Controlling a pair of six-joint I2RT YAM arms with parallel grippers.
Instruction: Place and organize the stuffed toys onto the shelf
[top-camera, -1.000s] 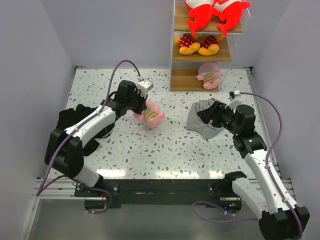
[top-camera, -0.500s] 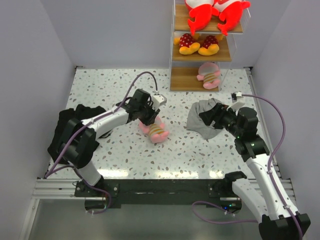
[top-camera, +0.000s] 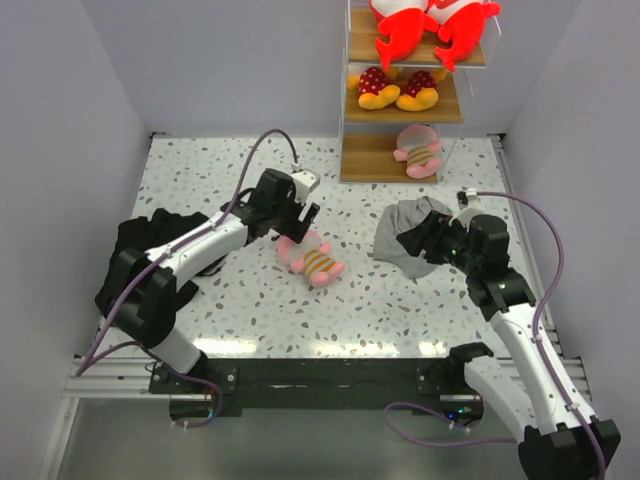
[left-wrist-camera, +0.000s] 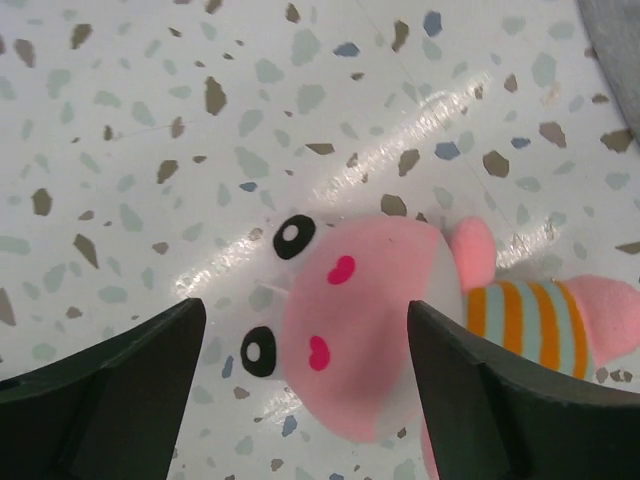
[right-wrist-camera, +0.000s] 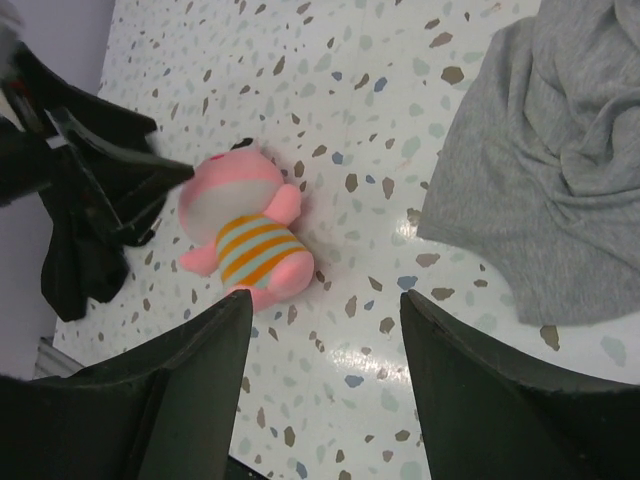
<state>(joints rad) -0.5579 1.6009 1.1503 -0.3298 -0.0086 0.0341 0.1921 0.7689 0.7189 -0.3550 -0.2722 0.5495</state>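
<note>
A pink stuffed toy (top-camera: 313, 259) in a striped shirt lies on its back on the speckled table, near the middle. My left gripper (top-camera: 300, 222) hovers just above its head, open, with the face (left-wrist-camera: 340, 330) between the spread fingers and untouched by them. The same toy (right-wrist-camera: 245, 235) shows in the right wrist view, ahead of my right gripper (right-wrist-camera: 325, 300), which is open and holds nothing. That right gripper (top-camera: 420, 236) hangs over the grey cloth (top-camera: 402, 248). The shelf (top-camera: 368, 160) stands at the back with two red-and-white toys (top-camera: 430, 25), two yellow-orange toys (top-camera: 398, 90) and one pink toy (top-camera: 418, 150).
A black cloth (top-camera: 150, 245) lies crumpled at the left, under my left arm. The grey cloth (right-wrist-camera: 550, 170) lies right of centre. Grey walls close in the table on three sides.
My left gripper carried the pink toy down toward the table's middle, then opened and let it go. The toy now lies on the table. The right gripper barely shifted.
</note>
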